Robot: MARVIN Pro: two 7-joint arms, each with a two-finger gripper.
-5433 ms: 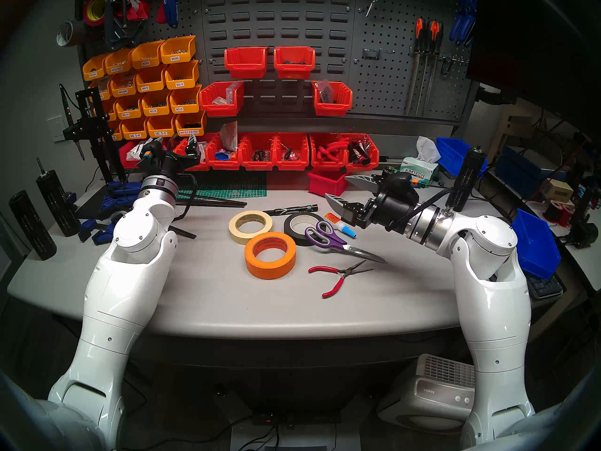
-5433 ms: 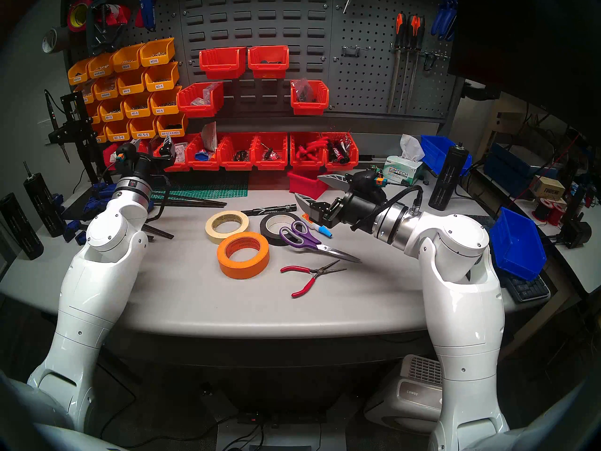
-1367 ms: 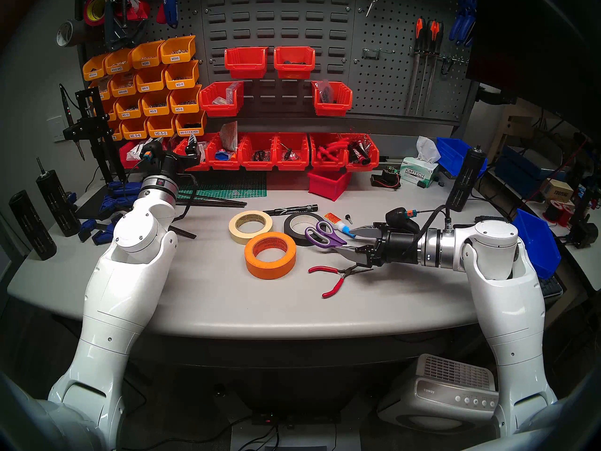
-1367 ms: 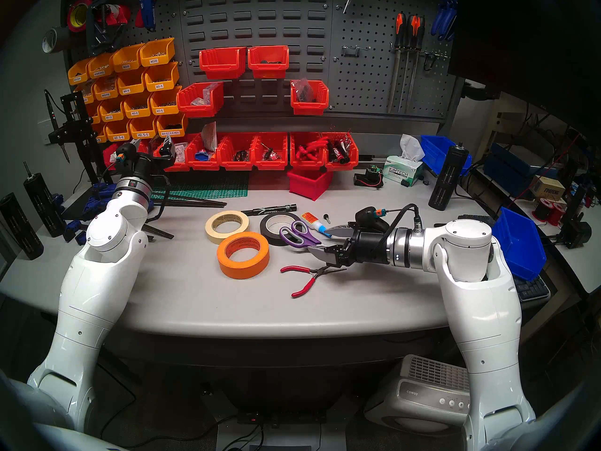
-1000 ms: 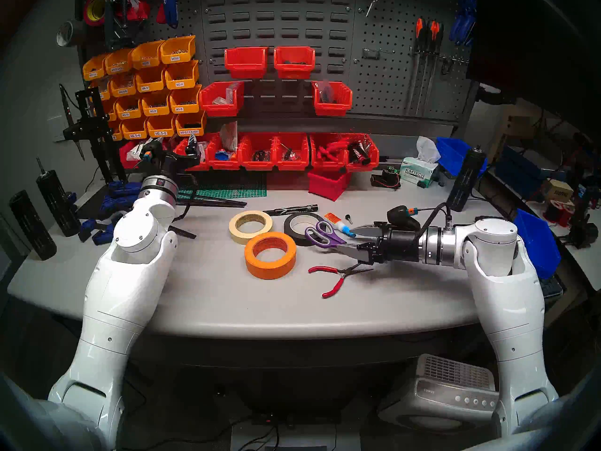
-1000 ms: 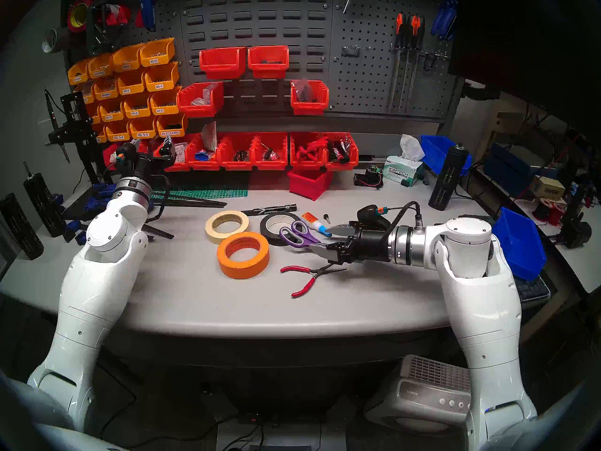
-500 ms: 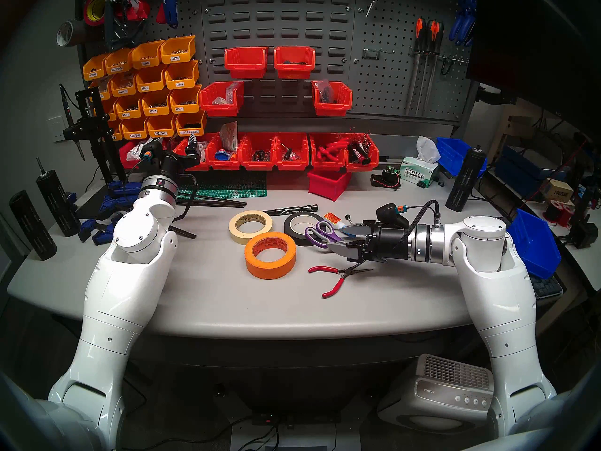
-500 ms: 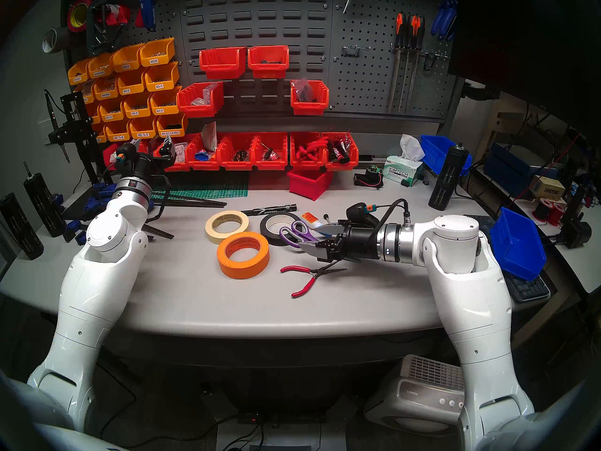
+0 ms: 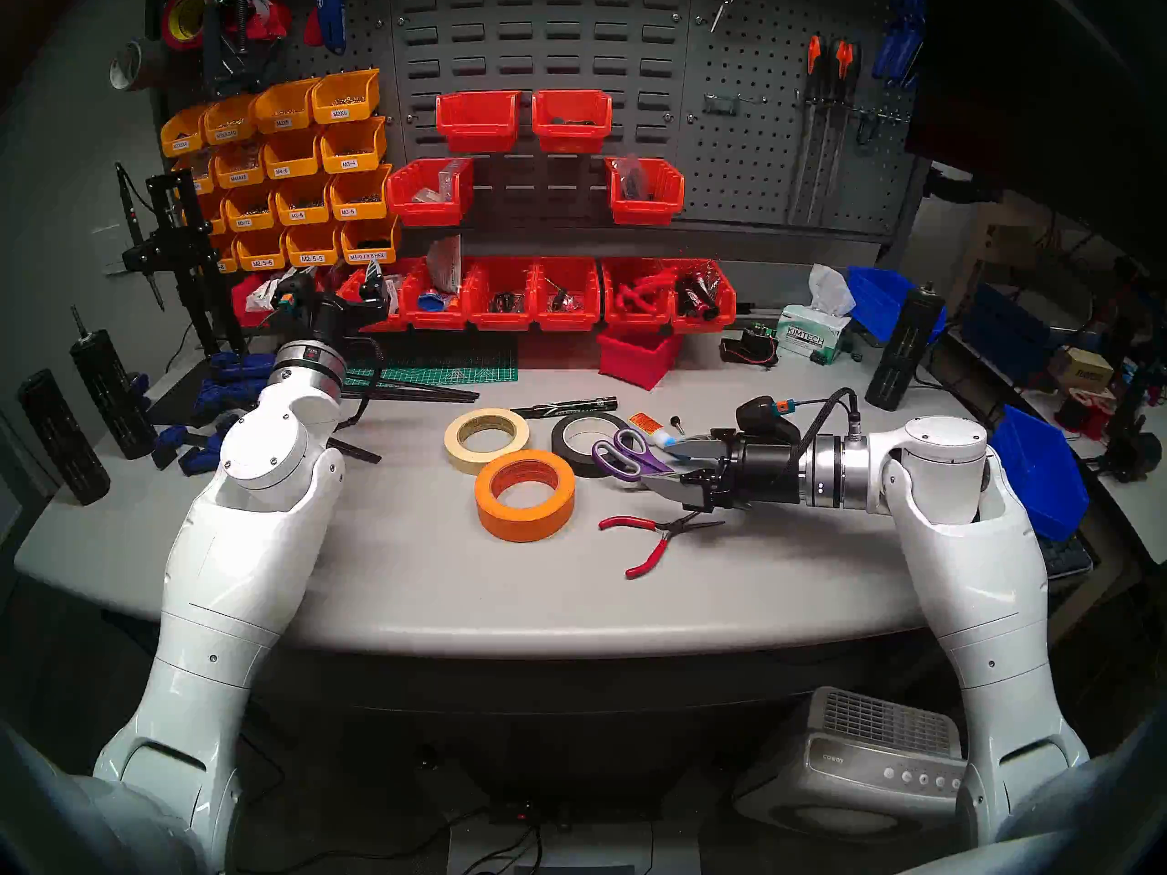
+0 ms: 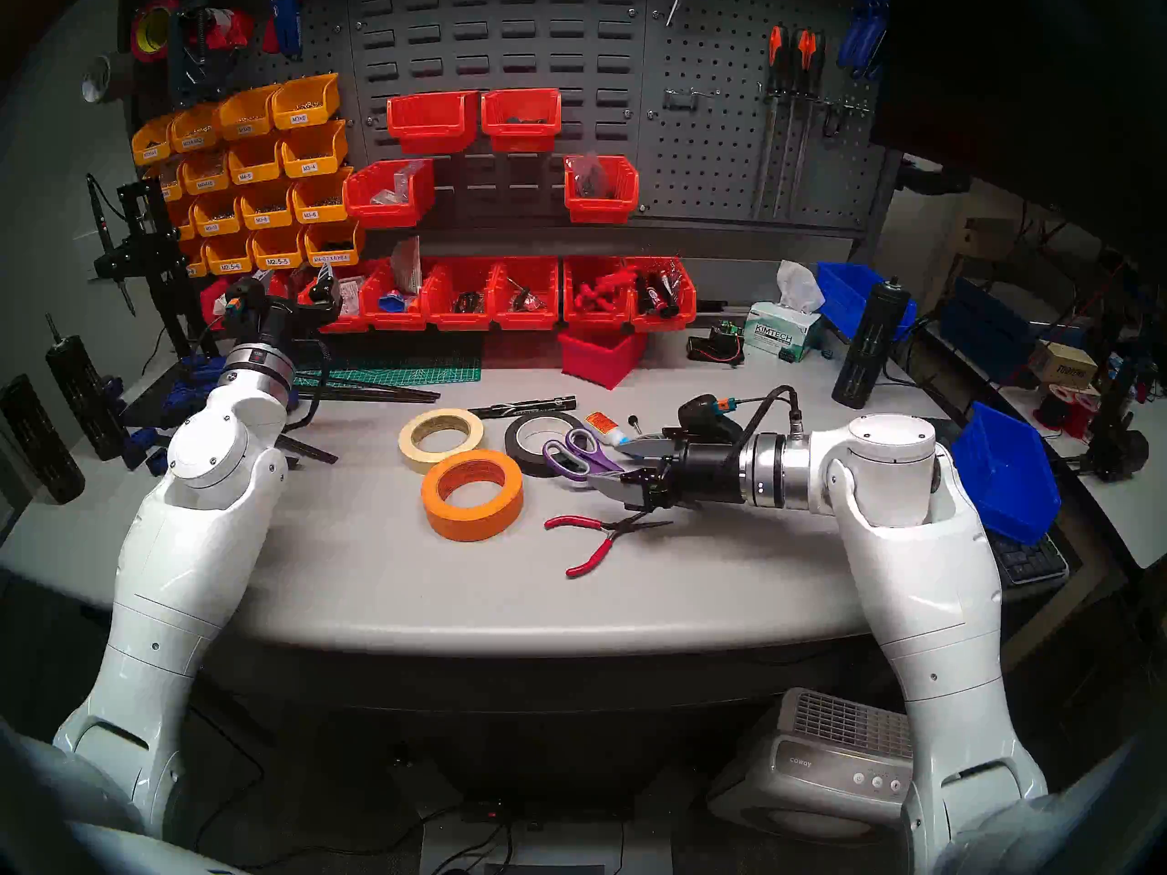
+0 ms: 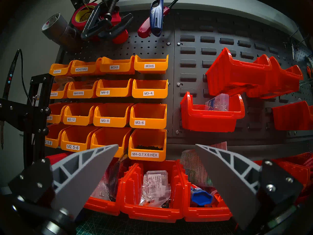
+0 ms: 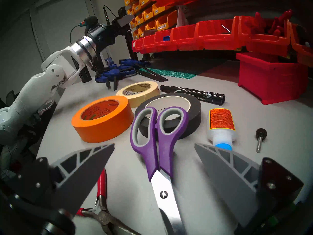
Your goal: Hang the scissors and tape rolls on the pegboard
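Head views: the right hand (image 9: 668,469) is lying low over the table (image 9: 404,577), fingers spread wide to either side of the scissors (image 9: 625,456), grasping nothing. Scissors handles are resting on the black tape roll (image 9: 584,427), the cream tape roll (image 9: 486,439) and orange tape roll (image 9: 525,495) sitting to its left. The pegboard (image 9: 751,160) is standing far behind.

Left wrist: the left hand (image 11: 156,155) is hanging released and empty, facing yellow bins (image 11: 149,114).

Right wrist: scissors (image 12: 159,144) are lying between the spread fingers (image 12: 88,168); red pliers (image 12: 101,200) sitting near-left.
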